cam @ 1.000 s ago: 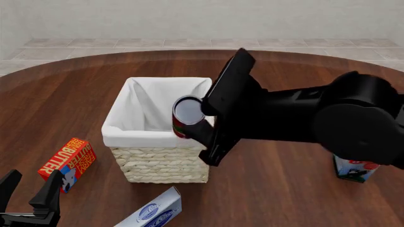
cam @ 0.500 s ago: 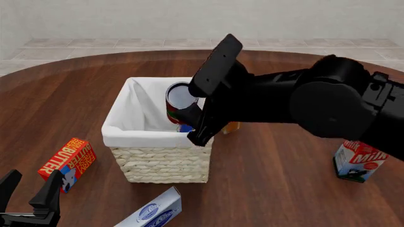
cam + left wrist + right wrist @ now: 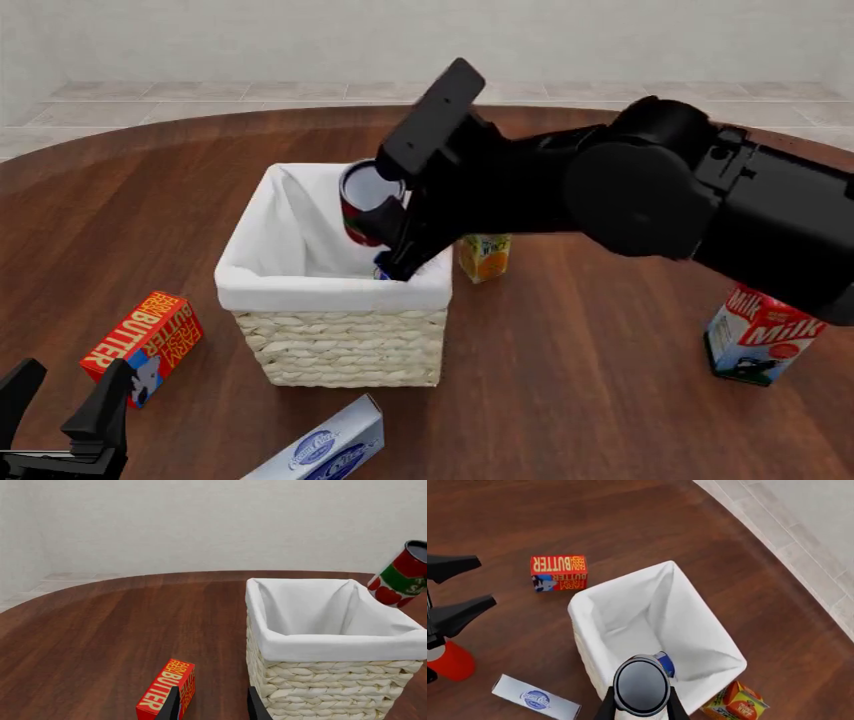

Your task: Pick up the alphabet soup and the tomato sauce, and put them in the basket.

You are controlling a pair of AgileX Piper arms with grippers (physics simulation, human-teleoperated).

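Front view: right gripper (image 3: 378,225) clamps red-and-green tomato sauce (image 3: 360,205) above basket (image 3: 334,345); left gripper (image 3: 60,415) gapes.

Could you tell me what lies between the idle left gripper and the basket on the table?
In the front view, the butter box lies between the left gripper and the basket.

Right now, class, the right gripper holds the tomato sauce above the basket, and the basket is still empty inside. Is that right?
Not quite. The right gripper does hold the tomato sauce above the basket, but the basket is not empty: the right wrist view shows the alphabet soup already lying on the liner inside.
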